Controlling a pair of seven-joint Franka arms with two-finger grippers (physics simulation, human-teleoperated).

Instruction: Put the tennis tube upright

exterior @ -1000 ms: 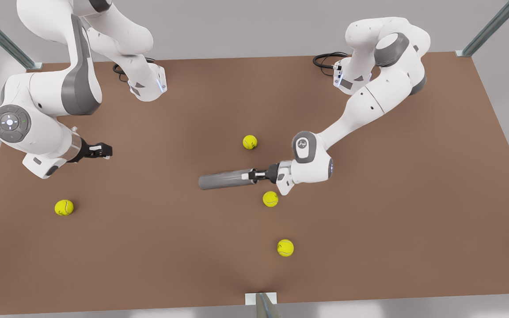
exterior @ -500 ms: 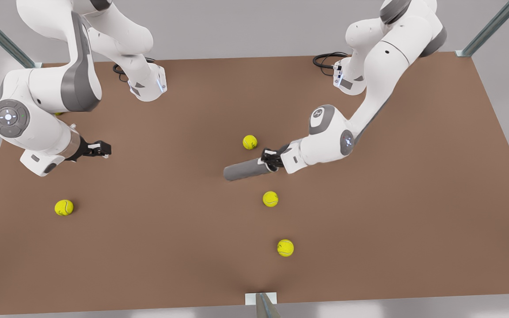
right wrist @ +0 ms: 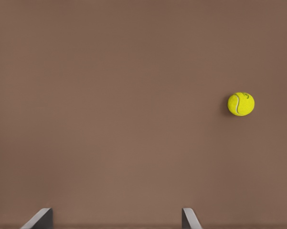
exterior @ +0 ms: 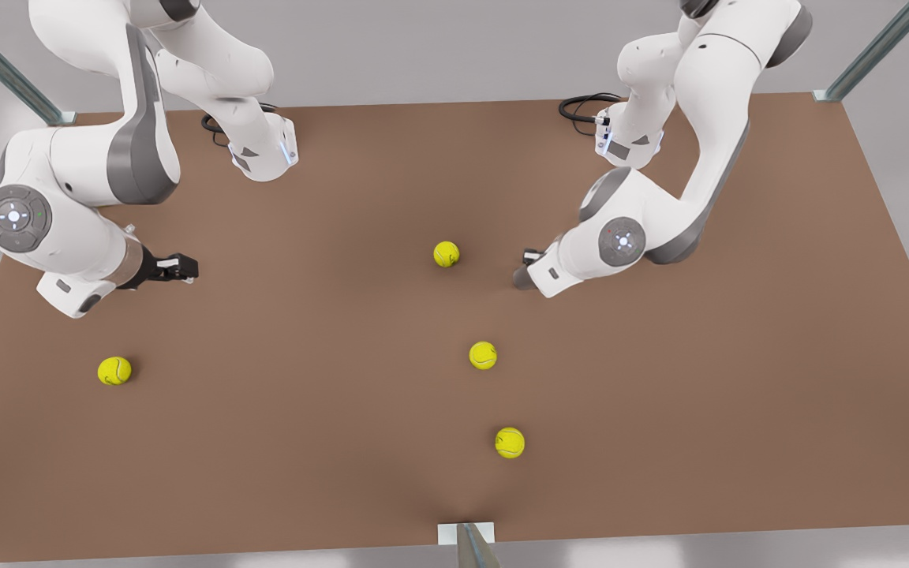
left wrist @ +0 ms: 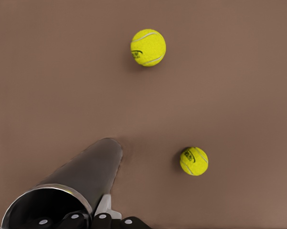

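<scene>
The left gripper (left wrist: 102, 222), on the arm at the front view's right, was clamped on the rim of the tennis tube (left wrist: 81, 179), whose far end appeared to rest on the brown table (left wrist: 47, 95); the tube stood steeply, though its exact tilt was hard to judge. In the front view the tube (exterior: 523, 278) was mostly hidden under that wrist. Four tennis balls (left wrist: 148, 47) lay apart from it. The right gripper (exterior: 180, 268) waited above the table near the front view's left, fingers (right wrist: 39, 219) spread wide, holding nothing.
</scene>
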